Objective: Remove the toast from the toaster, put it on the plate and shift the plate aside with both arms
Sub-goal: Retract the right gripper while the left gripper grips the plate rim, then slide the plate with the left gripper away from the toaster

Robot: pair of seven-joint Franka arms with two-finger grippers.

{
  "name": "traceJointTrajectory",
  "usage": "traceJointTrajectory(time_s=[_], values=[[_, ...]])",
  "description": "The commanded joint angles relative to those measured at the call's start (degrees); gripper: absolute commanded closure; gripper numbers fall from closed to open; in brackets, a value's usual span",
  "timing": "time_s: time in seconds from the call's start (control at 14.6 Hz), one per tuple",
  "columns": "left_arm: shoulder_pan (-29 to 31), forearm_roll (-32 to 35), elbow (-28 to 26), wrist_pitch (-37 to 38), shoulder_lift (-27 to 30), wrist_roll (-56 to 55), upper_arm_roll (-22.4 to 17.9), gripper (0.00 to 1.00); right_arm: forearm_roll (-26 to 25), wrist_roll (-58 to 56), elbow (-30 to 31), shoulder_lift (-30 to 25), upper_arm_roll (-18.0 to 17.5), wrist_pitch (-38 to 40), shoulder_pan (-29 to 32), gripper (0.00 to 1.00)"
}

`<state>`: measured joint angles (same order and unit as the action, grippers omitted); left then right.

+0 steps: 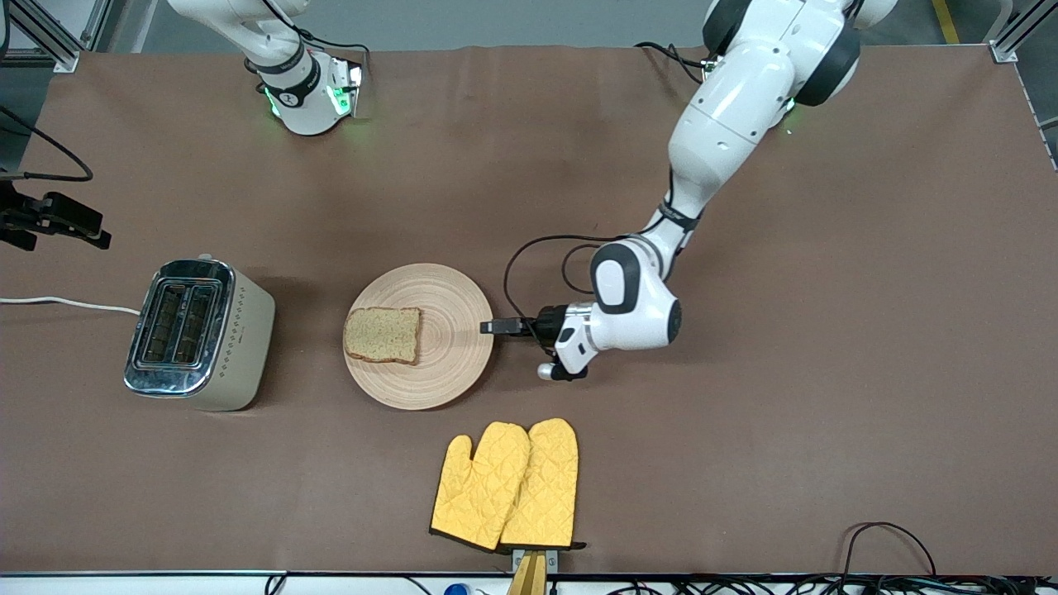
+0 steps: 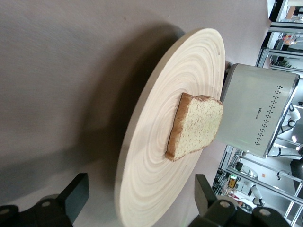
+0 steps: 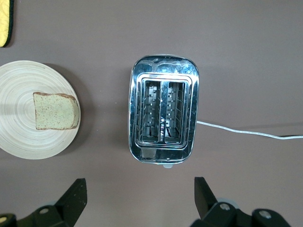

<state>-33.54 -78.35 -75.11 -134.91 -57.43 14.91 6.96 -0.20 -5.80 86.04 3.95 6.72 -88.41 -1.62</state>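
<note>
The toast (image 1: 383, 335) lies flat on the plate (image 1: 446, 364), on the half toward the toaster (image 1: 199, 334), which stands on the brown desk (image 1: 826, 413) at my right arm's end. My left gripper (image 1: 489, 327) sits low at the plate's rim on the side toward my left arm's end, fingers (image 2: 75, 195) spread wide with the rim between them; whether they touch it I can't quite tell. My right gripper (image 3: 139, 196) waits above the toaster, fingers released and holding nothing. Two yellow mitts (image 1: 506, 486) lie nearer the camera than the plate.
</note>
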Motion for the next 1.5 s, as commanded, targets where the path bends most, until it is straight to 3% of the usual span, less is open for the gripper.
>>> traceJointTrajectory(time_s=[0.0, 0.14, 0.27, 0.48, 0.68, 0.75, 1.16, 1.3, 1.43], values=[[-2.3, -2.9, 5.7, -3.4, -3.8, 0.5, -0.2, 0.02, -0.7, 0.3, -0.2, -0.5, -0.8, 0.5, 1.9, 0.00], [-3.3, -3.7, 5.9, -5.2, -4.2, 0.6, -0.2, 0.02, -0.2, 0.3, -0.3, -0.5, -1.0, 0.6, 2.0, 0.00], [-3.5, -3.7, 5.9, -5.4, -4.3, 0.6, -0.3, 0.13, -0.2, 0.9, -0.3, -0.6, -1.5, 0.9, 1.5, 0.00], [-5.3, -3.7, 5.9, -8.8, -4.3, 3.9, -0.5, 0.63, 0.0, 1.1, -0.3, -0.9, -3.1, 1.8, 2.1, 0.00], [-5.2, -3.7, 5.7, -8.9, -4.3, 7.0, -0.5, 0.94, 0.0, 2.2, -0.3, -1.5, -10.0, 1.9, 7.8, 0.00], [-5.2, -3.7, 5.7, -8.9, -4.3, 7.5, -0.5, 0.98, -0.1, 2.2, -0.3, -1.6, -10.4, 2.0, 8.1, 0.00], [-3.2, -2.8, 4.2, -8.8, -1.0, 10.1, -0.6, 1.00, -0.1, 2.2, -0.3, -2.3, -10.3, 2.8, 7.7, 0.00], [-1.4, -2.8, -0.8, -8.0, 3.9, 9.9, -0.5, 1.00, -0.1, 2.2, -0.3, -2.3, -10.2, 2.8, 7.8, 0.00], [1.6, -2.3, -3.9, -2.0, 7.3, 10.1, -0.5, 1.00, -0.1, 2.1, -0.3, -2.3, -10.2, 2.5, 7.8, 0.00]])
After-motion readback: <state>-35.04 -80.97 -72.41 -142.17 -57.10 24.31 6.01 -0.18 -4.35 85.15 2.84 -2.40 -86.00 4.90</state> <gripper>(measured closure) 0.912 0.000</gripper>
